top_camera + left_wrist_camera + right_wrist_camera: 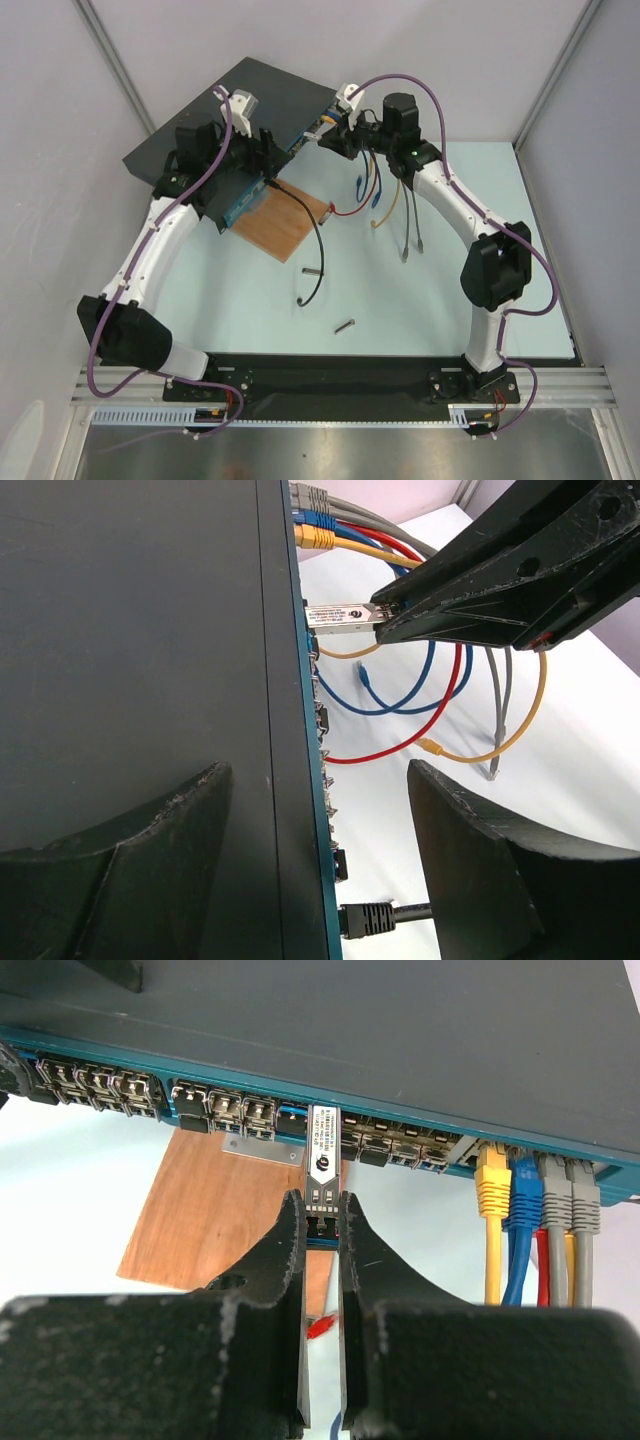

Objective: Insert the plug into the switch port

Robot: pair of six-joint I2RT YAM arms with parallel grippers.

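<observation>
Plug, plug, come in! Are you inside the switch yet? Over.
Right gripper shut on plug. Left gripper open, straddling switch front edge. Plug tip at switch face, body mostly out. Cables plugged further along, clear.

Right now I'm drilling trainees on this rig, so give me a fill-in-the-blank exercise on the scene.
1. The right gripper holds the plug at the front face of the ____.
2. The left gripper is ____, gripping nothing.
3. The plugged-in cable nearest the plug is ____.
Missing words: switch; open; yellow.
</observation>
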